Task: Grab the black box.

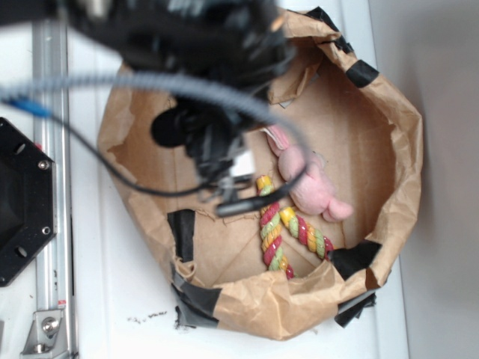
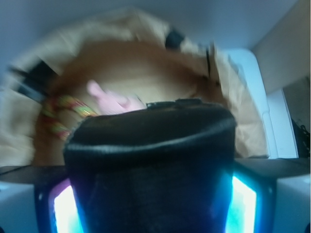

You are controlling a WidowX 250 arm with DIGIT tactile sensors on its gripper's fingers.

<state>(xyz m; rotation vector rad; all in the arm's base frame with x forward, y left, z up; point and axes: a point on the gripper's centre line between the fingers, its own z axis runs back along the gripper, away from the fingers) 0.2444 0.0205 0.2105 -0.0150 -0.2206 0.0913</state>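
White counter (image 1: 120, 299) under a brown paper bin (image 1: 397, 172) patched with black tape (image 1: 183, 232).

Black box (image 2: 150, 160): in the wrist view a glossy dark body with a rounded upper edge fills the lower centre, flanked by two glowing cyan panels (image 2: 243, 204). I take this to be the box, sitting between the fingers. In the exterior view it cannot be told apart from the dark hardware of the arm.

Pincer (image 1: 224, 187): judged to be closed onto the box, jaws only as far apart as the box is wide. The contact faces themselves are hidden, so the hold is inferred.

Progress: the grab looks essentially made. What remains, if anything, is to confirm that the hold is secure and bring the box clear of the bin. Both views are blurred, so I cannot tell whether the box rests on the bin floor or is off it.

Arm pose: reaching in from the upper left, wrist pointing down over the left-centre of the bin, grey cable (image 1: 150, 82) looping across.

Nearby in the bin: pink plush toy (image 1: 314, 187) and a striped rope toy (image 1: 281, 235), just right of the pincer. Outside, on the left: black hexagonal plate (image 1: 22, 202) beside a metal rail (image 1: 49, 262).
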